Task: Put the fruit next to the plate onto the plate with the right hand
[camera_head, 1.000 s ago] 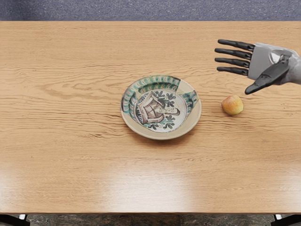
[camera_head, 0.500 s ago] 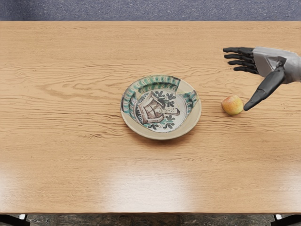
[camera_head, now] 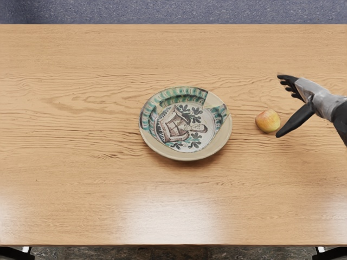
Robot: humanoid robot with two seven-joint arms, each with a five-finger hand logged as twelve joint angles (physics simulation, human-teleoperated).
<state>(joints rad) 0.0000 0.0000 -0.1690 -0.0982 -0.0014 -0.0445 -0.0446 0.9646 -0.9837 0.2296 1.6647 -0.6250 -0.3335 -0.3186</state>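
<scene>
Nearest edge: bare wooden table (camera_head: 173,216) with glare patches.

Mid-depth, centre: painted plate (camera_head: 147,111) flat on the wood, carrying nothing.

Same depth, right of the plate: small yellow-red fruit (camera_head: 268,121) resting on the table, apart from the rim and not on the plate. Reads as roundish with no clear long axis, so no approach angle preferred on that count.

Just right of the fruit and slightly farther: right hand (camera_head: 310,98), arm entering from the right edge. Spread open, grasping nothing. Thumb (camera_head: 289,124) reaching down and left, tip just beside the fruit's right side; contact cannot be confirmed. Fingers (camera_head: 288,81) extended on the far side, right of the fruit and apart from it.

Governing relation: fruit left of the palm and a little nearer, facing the gap between thumb and fingers.

Judged as the pre-grasp stage, with the fruit ungrasped and the transfer not begun. Calls for a short leftward closing, then a carry left to the plate. Judged risk: nudging the round fruit into a roll before closure.

Far edge: table end, grey floor (camera_head: 162,11) beyond.
</scene>
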